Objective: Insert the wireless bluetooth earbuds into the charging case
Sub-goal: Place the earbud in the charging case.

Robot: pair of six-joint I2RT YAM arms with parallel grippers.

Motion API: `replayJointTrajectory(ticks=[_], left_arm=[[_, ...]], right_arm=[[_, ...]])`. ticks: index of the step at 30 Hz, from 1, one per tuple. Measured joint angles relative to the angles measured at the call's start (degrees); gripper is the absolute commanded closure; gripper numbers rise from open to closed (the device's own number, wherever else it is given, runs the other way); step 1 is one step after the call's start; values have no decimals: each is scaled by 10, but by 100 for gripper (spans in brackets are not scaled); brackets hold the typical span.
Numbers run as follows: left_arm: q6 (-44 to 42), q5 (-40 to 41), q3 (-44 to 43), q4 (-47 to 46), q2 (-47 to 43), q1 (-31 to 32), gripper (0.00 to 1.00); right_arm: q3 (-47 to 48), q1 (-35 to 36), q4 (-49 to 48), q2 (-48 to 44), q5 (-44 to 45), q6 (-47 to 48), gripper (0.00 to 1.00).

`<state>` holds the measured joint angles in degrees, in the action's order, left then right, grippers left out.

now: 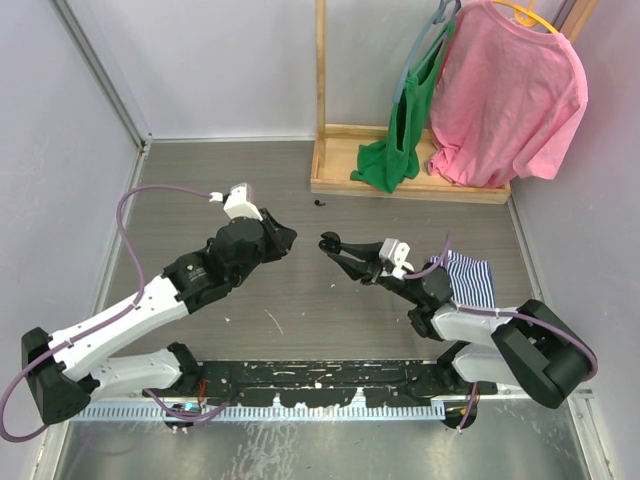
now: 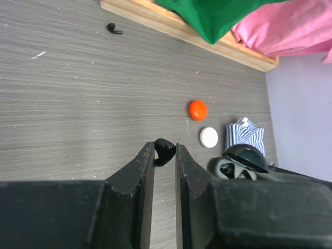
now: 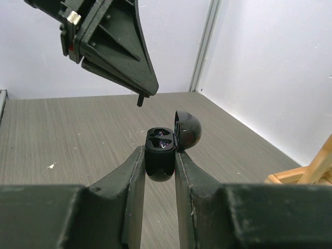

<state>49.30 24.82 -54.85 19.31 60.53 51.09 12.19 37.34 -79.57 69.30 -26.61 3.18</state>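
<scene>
Earbuds: the held earbud (image 2: pixel 165 151), black, is pinched between the fingertips of the left end effector (image 2: pixel 165 147). The loose earbud (image 2: pixel 113 28), also black, lies on the tabletop (image 1: pixel 190 170) near its far edge, just in front of the wooden base (image 1: pixel 410 187).
Left end effector: nearly closed, its narrow gap filled by the held earbud. It hangs over the middle of the tabletop.
Right end effector (image 3: pixel 159 155): clamped on the sides of the charging case (image 3: pixel 160 148). It faces the left one, and their tips are apart.
Charging case: black, with its lid (image 3: pixel 188 129) hinged open to one side. It is held above the middle of the tabletop, below and near the left fingertips.
Right wrist view only: the case's two open wells, and the held earbud's stem poking down from the left fingertips, clear of the case.
Left wrist view only: an orange disc (image 2: pixel 197 110) and a white disc (image 2: pixel 209 137) near it. Both lie on the tabletop toward the right edge, with the striped cloth (image 2: pixel 245 136) beside the white one.
Top view only: both arms whole.
Top and left wrist views: a green cloth (image 1: pixel 405 130) and a pink shirt (image 1: pixel 510 100) hanging over the wooden base by the far right corner.
</scene>
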Motion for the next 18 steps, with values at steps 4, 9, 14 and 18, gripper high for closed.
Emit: replayJointTrajectory(ticks=[4,9,14,18], left_arm=[[22,7,14,-36,-9,14,88],[47,9,33,-86,-19,31,88],[71,8,43,-134,-17,51,87],[86,6,46,-169,-6,66,87]], right_arm=[[-3,1,-25,18,17,5,99],[-5,5,-45,29,30,11,99],[-5,9,-57,35,39,16,99],[-5,9,-59,35,44,22,99]])
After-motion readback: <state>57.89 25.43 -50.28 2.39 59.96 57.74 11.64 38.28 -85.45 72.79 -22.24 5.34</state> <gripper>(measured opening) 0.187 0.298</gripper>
